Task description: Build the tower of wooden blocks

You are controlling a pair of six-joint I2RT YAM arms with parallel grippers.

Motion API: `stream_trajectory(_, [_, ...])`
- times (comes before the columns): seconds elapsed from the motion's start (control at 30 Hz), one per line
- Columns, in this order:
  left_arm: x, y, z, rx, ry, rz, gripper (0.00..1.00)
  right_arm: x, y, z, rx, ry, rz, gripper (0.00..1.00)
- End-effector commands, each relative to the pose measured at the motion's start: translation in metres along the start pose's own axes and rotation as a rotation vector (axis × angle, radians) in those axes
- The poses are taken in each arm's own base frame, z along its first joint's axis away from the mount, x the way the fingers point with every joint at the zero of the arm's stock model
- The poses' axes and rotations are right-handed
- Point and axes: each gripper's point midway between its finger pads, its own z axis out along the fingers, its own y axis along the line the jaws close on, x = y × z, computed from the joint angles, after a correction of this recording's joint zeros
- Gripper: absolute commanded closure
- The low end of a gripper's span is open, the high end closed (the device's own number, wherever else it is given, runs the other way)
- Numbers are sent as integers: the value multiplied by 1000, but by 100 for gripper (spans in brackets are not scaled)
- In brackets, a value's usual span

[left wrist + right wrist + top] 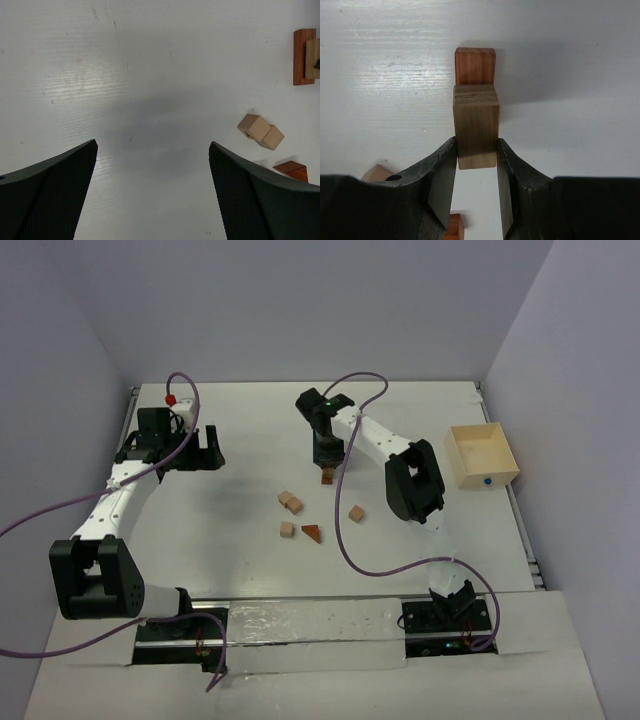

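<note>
From above, the tower (327, 478) is only a short stub near the middle of the counter (250, 410). The right end effector (326, 466) stands directly over it, pointing down. The loose blocks (290, 502) lie nearer the arm bases, with the wedge (312, 532) among them. The left end effector (203, 453) is well apart on the left side, so the right arm is much the nearer one to the stack.

In the left wrist view, the left end effector (152, 150) is spread wide with only bare counter between its fingers. Everything the task needs lies to its right. A pair of loose blocks (260, 131) and the wedge (292, 170) sit just past its right finger. The tower (300, 56) is farther off, at the frame edge.

In the right wrist view, the right end effector (476, 146) is pinched narrowly on a tan oblong block, one finger on each side face. The reddish-brown oblong block shows just past it, in line and with edges roughly parallel. The tan block appears to sit on top of it, though I cannot tell whether it is fully seated. The next move looks to depend on that vertical line. The jaws should part without pushing the tan block sideways off the base.
</note>
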Motion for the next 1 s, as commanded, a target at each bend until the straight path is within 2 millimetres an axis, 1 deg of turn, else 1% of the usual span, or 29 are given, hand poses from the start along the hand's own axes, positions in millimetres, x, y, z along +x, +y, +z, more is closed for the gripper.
stream_trajectory(0.0, [-14,-2,-1,20,-48,5,1,-16,2,-5,-15,-41,16,81])
stream_trajectory(0.17, [-14,-1,-1,19,-48,6,1,-16,3,-4,-16,-38,15,76])
stream_trajectory(0.27, [-14,-1,-1,20,-49,5,1,-15,3,-4,-20,-36,14,70])
stream_trajectory(0.3, [-14,-1,-1,20,-49,5,1,-15,4,-4,-24,-33,13,69])
stream_trajectory(0.37, [-14,-1,0,22,-46,3,1,-15,4,-4,-27,-33,12,61])
stream_trajectory(0.5, [-16,-2,0,25,-49,5,1,-13,5,-2,-31,-25,8,54])
stream_trajectory(0.57, [-15,-1,0,22,-46,5,1,-12,6,-2,-35,-23,8,48])
stream_trajectory(0.67, [-16,-1,0,22,-47,5,1,-12,5,-2,-35,-21,9,47])
stream_trajectory(0.73, [-16,-1,0,22,-48,5,1,-11,6,-1,-35,-20,6,44])
stream_trajectory(0.77, [-16,-2,0,25,-49,6,1,-11,6,-1,-36,-19,6,40])
stream_trajectory(0.9, [-15,-2,0,24,-45,7,1,-10,10,-5,-62,-11,6,20])
stream_trajectory(0.97, [-16,-2,0,26,-49,7,1,-9,14,-11,-84,-11,-1,15])
